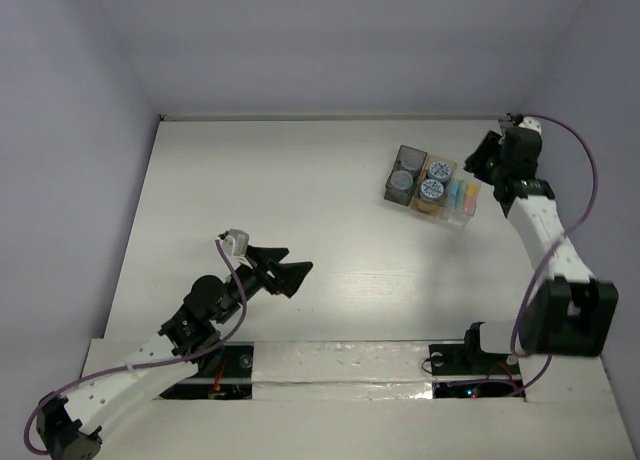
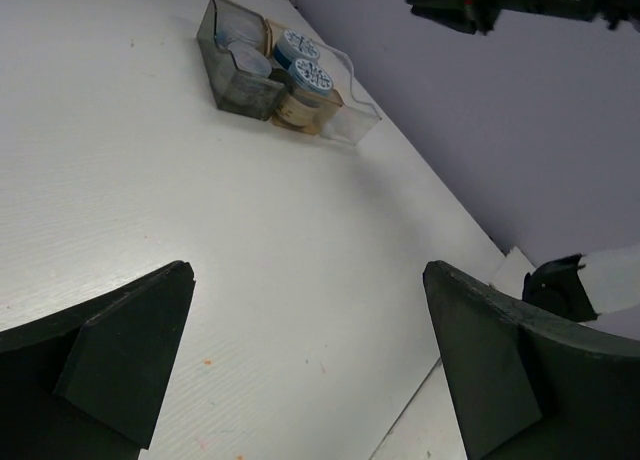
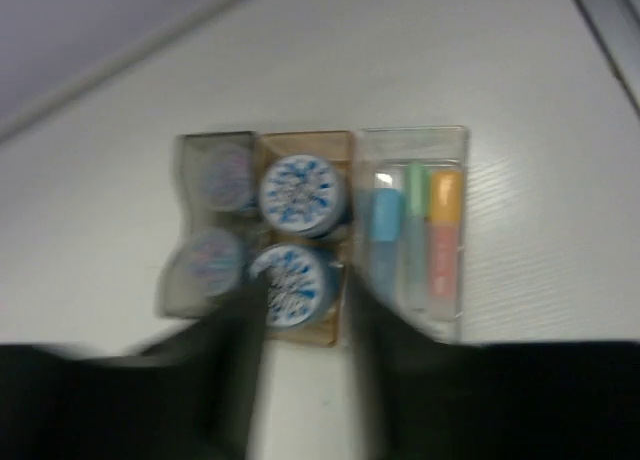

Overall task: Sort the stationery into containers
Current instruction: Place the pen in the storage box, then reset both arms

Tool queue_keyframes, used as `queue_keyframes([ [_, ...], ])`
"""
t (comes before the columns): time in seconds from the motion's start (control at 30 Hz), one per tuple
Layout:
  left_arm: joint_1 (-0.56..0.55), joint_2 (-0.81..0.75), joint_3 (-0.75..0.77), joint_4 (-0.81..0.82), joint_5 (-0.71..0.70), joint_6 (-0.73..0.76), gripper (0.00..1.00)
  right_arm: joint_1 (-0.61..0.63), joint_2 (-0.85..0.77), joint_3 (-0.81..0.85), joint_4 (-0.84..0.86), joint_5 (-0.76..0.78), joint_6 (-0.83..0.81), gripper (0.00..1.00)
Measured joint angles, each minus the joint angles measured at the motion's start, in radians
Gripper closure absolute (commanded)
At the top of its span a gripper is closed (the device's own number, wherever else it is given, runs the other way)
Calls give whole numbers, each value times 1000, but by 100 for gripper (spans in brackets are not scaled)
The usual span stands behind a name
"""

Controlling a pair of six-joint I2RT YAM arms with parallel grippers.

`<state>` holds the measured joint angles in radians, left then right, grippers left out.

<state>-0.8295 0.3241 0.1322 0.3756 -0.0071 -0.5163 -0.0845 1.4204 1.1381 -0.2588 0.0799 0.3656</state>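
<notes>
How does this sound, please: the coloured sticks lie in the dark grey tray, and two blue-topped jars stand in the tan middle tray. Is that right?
Not quite: the right wrist view shows the sticks lying in the clear tray, not the dark grey tray. The two blue-topped jars do stand in the tan middle tray.

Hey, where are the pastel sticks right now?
The pastel sticks lie in the clear tray, at the right end in the right wrist view, next to the tan tray holding two blue-white jars.
</notes>
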Motion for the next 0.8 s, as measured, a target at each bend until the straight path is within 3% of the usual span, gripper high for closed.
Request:
queue_keyframes([
  [0.3,0,2,156,-89,-71,-27,1,1,-806,-235,147,-312,168,97],
  [0.37,0,2,208,-115,-89,-26,1,1,-948,-234,144,-333,185,69],
  [0.43,0,2,264,-141,-107,-21,1,1,-1052,-220,130,-344,190,4],
  [0.47,0,2,294,-158,-117,-17,1,1,-1078,-211,117,-346,182,0],
  [0.8,0,27,647,-321,-235,81,1,2,-1108,-176,-110,-273,119,0],
])
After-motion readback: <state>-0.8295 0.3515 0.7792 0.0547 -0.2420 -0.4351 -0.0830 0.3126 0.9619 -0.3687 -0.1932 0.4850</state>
